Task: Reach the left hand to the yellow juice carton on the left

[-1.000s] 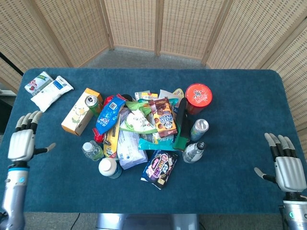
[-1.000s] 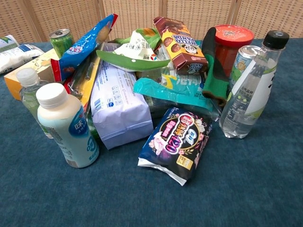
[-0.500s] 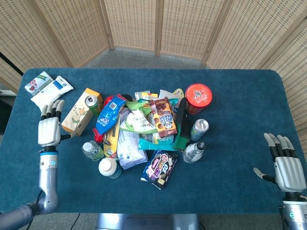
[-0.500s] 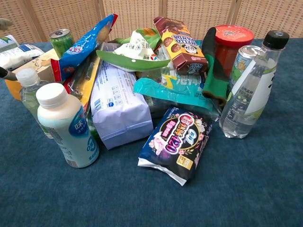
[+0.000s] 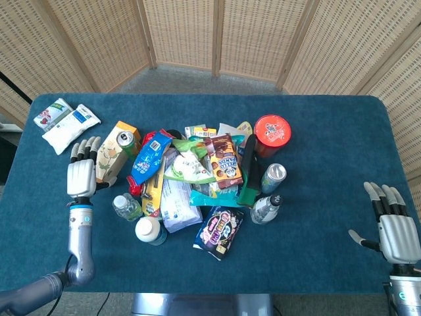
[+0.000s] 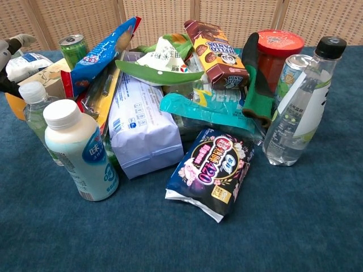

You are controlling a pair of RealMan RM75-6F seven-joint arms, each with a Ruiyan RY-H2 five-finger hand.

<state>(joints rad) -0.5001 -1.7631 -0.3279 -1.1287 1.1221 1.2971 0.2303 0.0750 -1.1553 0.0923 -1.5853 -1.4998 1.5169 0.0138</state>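
— Both hands are seen spread?
— Yes. The left hand (image 5: 82,176) is held flat, fingers apart, nothing gripped; the yellow juice carton (image 5: 111,153) lies just beside its fingertips, contact unclear. The right hand (image 5: 397,236) is splayed, well apart.

My head camera looks steeply down from the near edge, taking in the whole tabletop (image 5: 329,217) out to its far corners. My chest camera sits low and close at that edge, facing across. Both share the central pile, including the white bottle (image 5: 148,230) (image 6: 79,150).
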